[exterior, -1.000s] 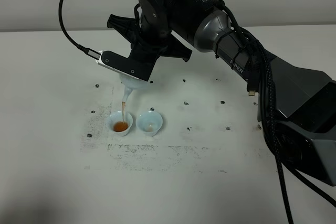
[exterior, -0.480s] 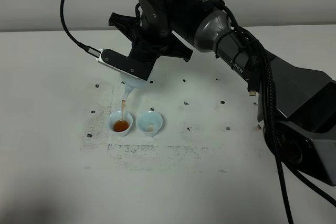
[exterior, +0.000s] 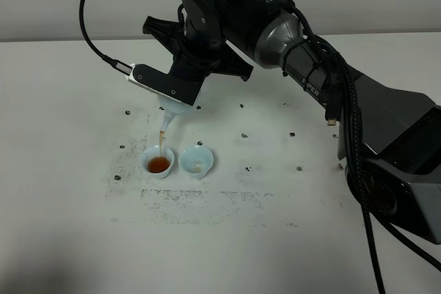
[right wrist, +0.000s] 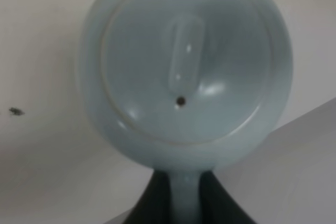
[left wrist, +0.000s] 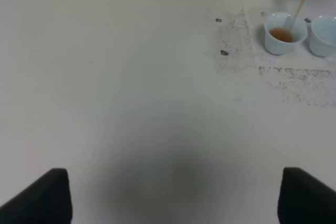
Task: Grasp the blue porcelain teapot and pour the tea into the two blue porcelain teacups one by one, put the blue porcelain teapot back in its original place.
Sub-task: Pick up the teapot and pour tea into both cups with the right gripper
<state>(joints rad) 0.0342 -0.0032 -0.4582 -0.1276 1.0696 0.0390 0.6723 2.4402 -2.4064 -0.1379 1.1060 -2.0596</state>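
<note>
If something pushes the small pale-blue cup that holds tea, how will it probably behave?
The small pale-blue handleless porcelain cup flares wide above a narrow base, so a push near the rim would probably tip it. A low push may slide it instead, as the glaze looks smooth. The amber tea inside would likely spill.

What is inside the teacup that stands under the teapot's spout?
Brown tea fills part of the teacup, and a thin stream falls in. The tea hides the cup's bottom.
</note>
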